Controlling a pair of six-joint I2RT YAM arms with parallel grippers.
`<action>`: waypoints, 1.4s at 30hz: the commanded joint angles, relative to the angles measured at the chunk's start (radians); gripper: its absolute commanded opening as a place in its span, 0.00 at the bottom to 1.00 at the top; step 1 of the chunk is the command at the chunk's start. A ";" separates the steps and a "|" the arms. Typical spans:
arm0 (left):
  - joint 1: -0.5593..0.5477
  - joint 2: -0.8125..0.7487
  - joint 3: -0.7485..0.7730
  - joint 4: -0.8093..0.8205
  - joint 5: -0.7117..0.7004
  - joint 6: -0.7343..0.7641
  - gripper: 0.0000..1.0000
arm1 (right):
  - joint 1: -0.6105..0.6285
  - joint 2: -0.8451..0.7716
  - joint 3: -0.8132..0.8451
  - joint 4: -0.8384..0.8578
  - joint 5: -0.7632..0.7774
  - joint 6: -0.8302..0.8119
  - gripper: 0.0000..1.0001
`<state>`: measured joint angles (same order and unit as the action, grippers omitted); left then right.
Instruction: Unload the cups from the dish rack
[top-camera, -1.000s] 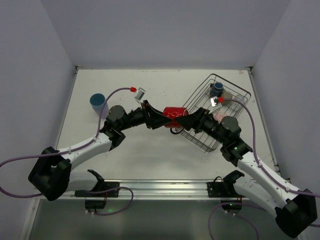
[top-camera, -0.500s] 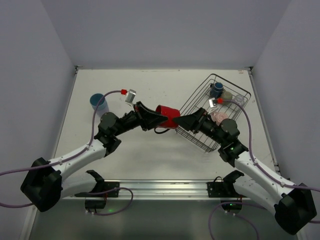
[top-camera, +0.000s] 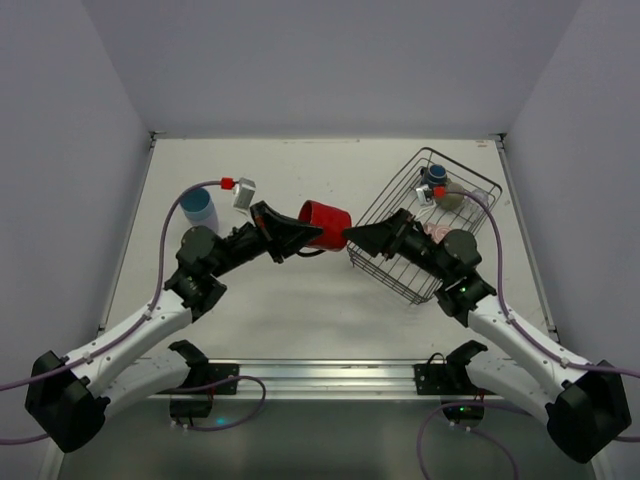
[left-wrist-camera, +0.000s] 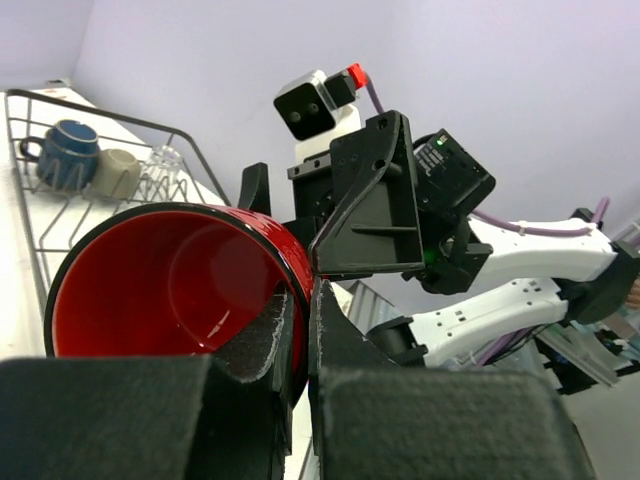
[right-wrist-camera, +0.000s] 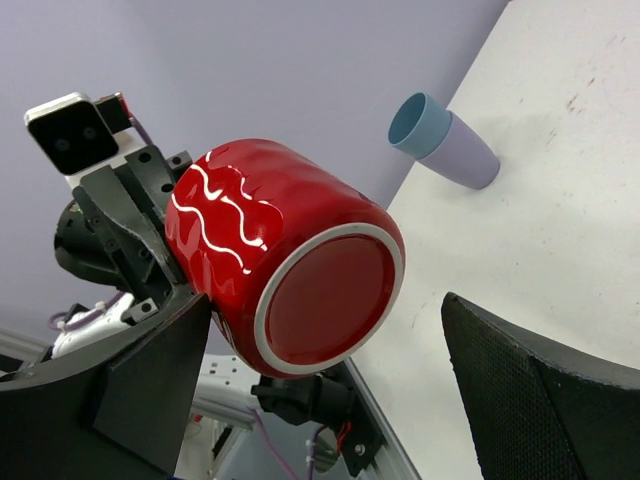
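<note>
Left gripper (left-wrist-camera: 298, 345) is being shown clamped on the rim of the red cup (left-wrist-camera: 180, 290), one pad (left-wrist-camera: 252, 345) inside, the other outside. The cup is being held off the table (top-camera: 300, 300), tipped on its side, mid-frame in the top view, just left of the dish rack (top-camera: 395, 268). Right gripper (top-camera: 352, 237) jaws are being held wide apart, cup base facing between them, ungripped. Dark blue cup (top-camera: 433, 178) and olive-grey cup (top-camera: 452, 193) are being carried in the rack's upper corner. Pale pink cup (top-camera: 437, 232) is being half hidden by the right arm (top-camera: 500, 320). Light blue cup (top-camera: 198, 206) is being shown upright on the table, at left.
</note>
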<state>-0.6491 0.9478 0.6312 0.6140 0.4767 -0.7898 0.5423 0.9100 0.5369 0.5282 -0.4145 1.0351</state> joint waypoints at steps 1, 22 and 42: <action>-0.006 -0.055 0.105 -0.040 -0.091 0.121 0.00 | -0.021 0.004 0.020 0.015 0.010 -0.043 0.99; 0.038 0.615 0.766 -1.100 -0.883 0.583 0.00 | -0.105 -0.235 0.043 -0.565 0.278 -0.411 0.99; 0.227 0.891 0.742 -0.915 -0.806 0.528 0.02 | -0.104 -0.344 -0.034 -0.672 0.336 -0.438 0.99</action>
<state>-0.4217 1.8648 1.3621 -0.4046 -0.2939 -0.2520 0.4412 0.5797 0.4839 -0.1116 -0.1379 0.6258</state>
